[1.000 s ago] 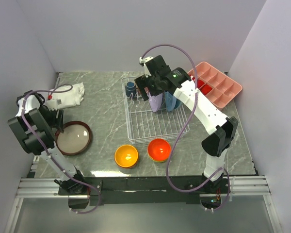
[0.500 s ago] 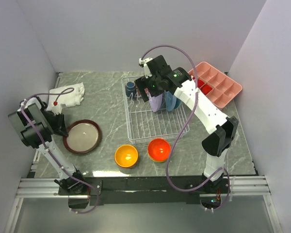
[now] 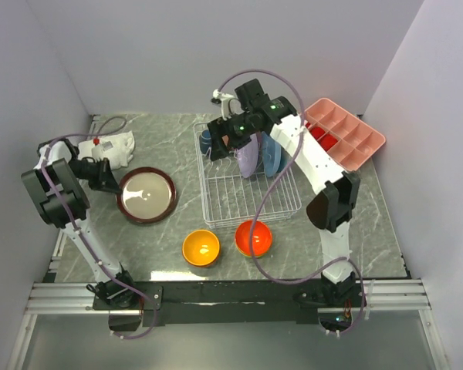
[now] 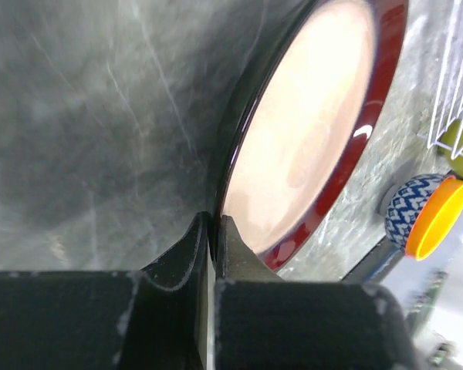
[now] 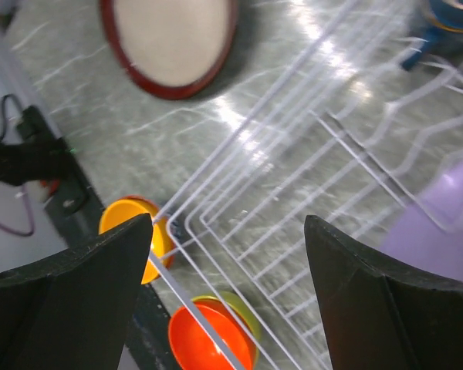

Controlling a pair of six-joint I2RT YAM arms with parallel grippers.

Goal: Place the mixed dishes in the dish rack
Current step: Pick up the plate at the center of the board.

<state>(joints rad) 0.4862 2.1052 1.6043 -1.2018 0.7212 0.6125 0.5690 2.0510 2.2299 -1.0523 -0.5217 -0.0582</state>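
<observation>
Dark-red-rimmed plate (image 4: 309, 154): one, its rim clamped between the closed fingers of the left pincer (image 4: 214, 227), the disc stretching away past the fingertips. Left arm folded low, wrist turned sideways. Right pincer (image 5: 228, 227) spread wide, holding nothing, its arm arched high. Dish rack (image 3: 239, 196) directly beneath it holds three upright plates, lavender (image 3: 249, 158) and blue (image 3: 272, 158), and one navy cup (image 3: 207, 139). Beyond the rack's edge: two bowls, orange-yellow (image 3: 201, 247) and red-orange (image 3: 253, 237).
</observation>
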